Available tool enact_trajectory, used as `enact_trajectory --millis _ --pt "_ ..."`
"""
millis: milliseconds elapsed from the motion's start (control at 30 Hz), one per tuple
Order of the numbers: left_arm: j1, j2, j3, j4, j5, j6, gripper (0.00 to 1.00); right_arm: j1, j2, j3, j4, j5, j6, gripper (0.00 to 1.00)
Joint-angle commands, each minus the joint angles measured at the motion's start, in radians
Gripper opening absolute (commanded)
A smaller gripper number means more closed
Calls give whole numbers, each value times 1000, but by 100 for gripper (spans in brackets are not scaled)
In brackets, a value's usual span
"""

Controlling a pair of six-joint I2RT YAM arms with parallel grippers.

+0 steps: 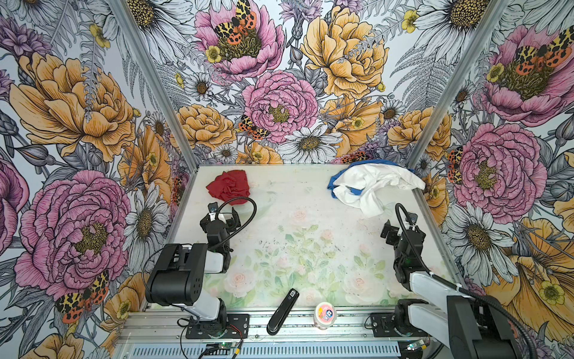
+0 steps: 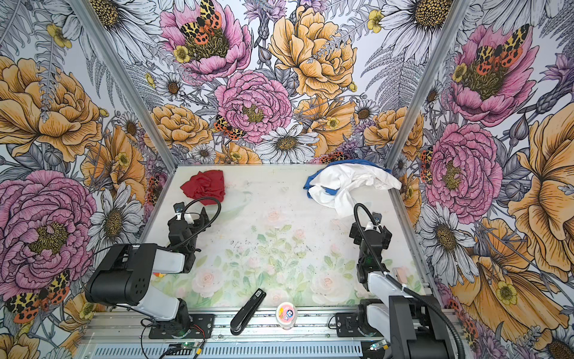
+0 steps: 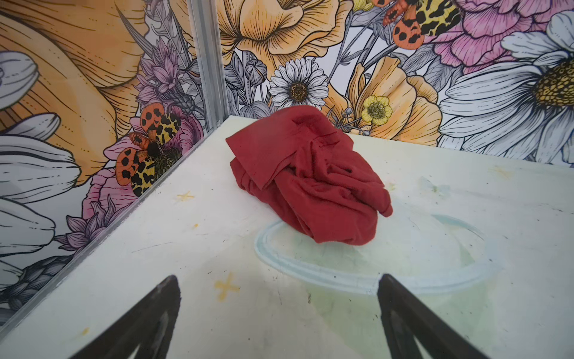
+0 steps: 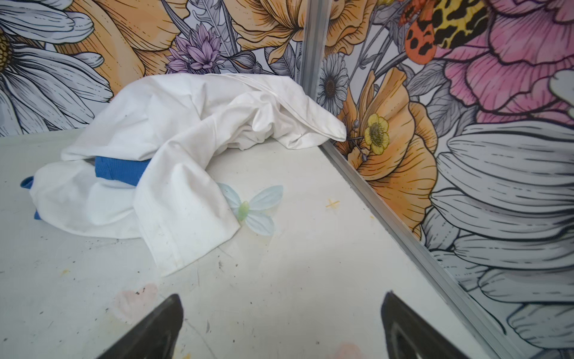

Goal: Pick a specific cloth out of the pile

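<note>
Your table, a pale top printed with faint roses, fills the floor of the flowered booth in both top views. The pile lies in its far right corner, against the wall. It is mostly white fabric, with royal blue fabric showing at a fold and along its edges.

The cloth you want is not in that heap. It lies crumpled by itself near the far left corner, dark red and plain, well apart from the pile. In the left wrist view the cloth rests on the bare tabletop close to the corner post.

Your left gripper points at the cloth from just short of it, not touching. Its jaws are spread wide with nothing between them. Your right gripper faces the pile the same way, jaws spread and empty, clear of the white fabric.

At the near edge, between the two arm bases, lie a black stapler and, just beside it, a small round tub with a pink lid.
</note>
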Motion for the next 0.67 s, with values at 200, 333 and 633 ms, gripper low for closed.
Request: enact_trajectory --millis 200,333,633 --pt "-14 8 7 68 -30 27 99 -22 385 62 518 -257 -30 100" --pt "-14 8 12 58 -28 26 99 -21 371 123 381 -310 -49 99" --pt "30 0 -37 139 -18 -27 99 -21 368 76 463 -112 26 100"
